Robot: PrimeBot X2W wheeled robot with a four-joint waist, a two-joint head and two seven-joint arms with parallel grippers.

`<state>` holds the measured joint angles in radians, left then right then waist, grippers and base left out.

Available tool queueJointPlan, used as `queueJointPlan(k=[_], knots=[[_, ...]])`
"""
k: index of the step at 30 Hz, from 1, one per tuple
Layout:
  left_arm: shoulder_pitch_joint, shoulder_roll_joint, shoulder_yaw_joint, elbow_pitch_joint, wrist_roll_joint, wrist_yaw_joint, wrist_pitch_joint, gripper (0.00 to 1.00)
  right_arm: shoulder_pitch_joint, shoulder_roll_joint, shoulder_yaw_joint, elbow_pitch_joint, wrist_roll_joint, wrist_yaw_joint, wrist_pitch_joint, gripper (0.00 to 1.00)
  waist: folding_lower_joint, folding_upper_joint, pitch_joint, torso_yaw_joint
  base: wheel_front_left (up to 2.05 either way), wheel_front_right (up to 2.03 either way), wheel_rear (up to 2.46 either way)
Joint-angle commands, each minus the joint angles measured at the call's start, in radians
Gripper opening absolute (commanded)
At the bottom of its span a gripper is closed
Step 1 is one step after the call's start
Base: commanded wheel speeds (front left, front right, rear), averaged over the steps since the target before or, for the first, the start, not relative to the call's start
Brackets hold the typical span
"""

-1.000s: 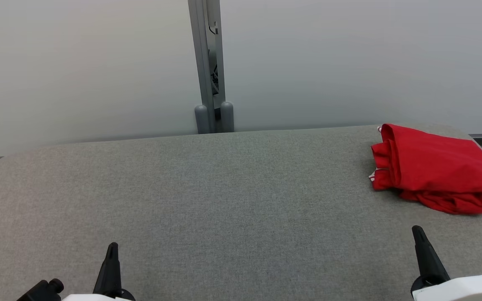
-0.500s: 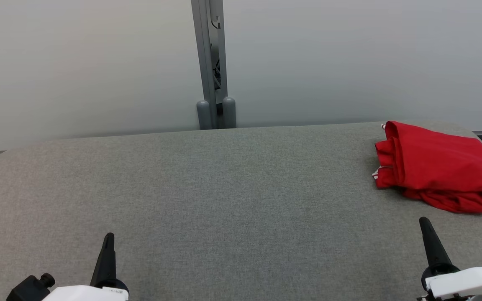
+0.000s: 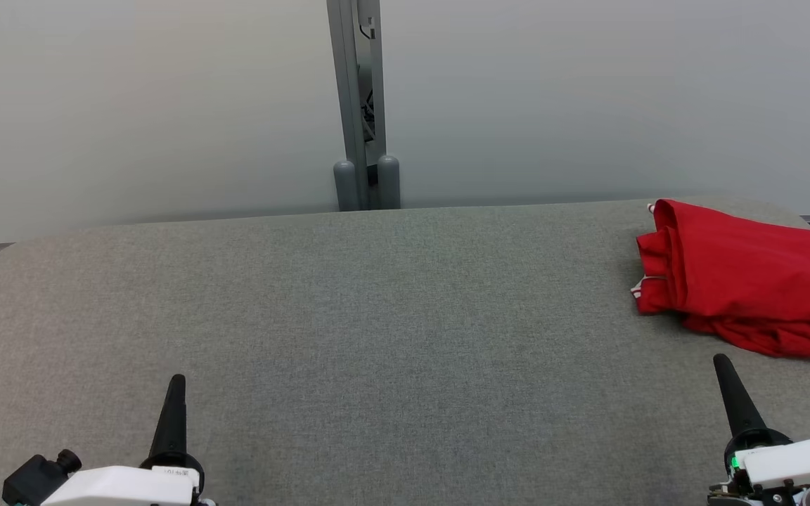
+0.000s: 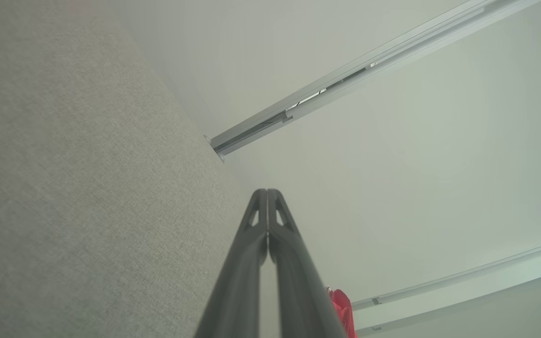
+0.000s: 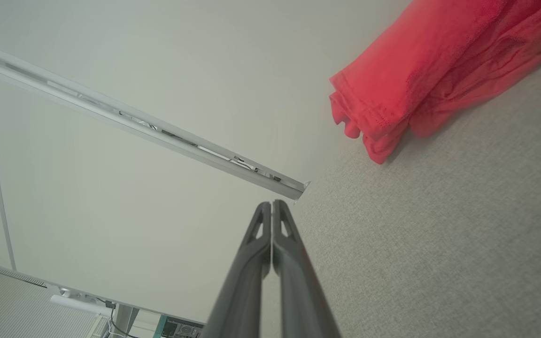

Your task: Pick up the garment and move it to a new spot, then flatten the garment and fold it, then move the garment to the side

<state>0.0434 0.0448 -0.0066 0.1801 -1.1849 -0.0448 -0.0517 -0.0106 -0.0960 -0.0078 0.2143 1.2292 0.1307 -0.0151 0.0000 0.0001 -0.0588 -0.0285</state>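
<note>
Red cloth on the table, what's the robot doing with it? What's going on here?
Nothing is being handled right now. The red garment lies in a loose, folded-over bundle at the far right of the grey table. The robot's left hand and right hand are both shut and empty, near the table's front edge. The right hand is the closer one, but it is not touching the garment.

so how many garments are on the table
1. The red garment lies loosely folded at the far right end of the grey table, beyond the shut right gripper. Its folds could hide a second piece.
</note>
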Motion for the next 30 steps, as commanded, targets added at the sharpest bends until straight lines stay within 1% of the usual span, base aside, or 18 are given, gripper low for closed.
queueJointPlan(k=[1,30], knots=[[-0.030,0.006,0.008,-0.010,-0.024,-0.012,0.006,0.00,-0.020,-0.010,-0.007,-0.004,0.028,0.000,0.010,0.00,0.0000,-0.0001,0.001,0.001,0.00,0.00,0.00],[-0.076,0.007,0.042,-0.008,-0.284,-0.055,0.062,0.00,-0.060,-0.020,-0.049,0.007,0.297,0.000,0.086,0.00,0.0000,-0.0001,0.034,0.016,0.00,0.00,0.00]])
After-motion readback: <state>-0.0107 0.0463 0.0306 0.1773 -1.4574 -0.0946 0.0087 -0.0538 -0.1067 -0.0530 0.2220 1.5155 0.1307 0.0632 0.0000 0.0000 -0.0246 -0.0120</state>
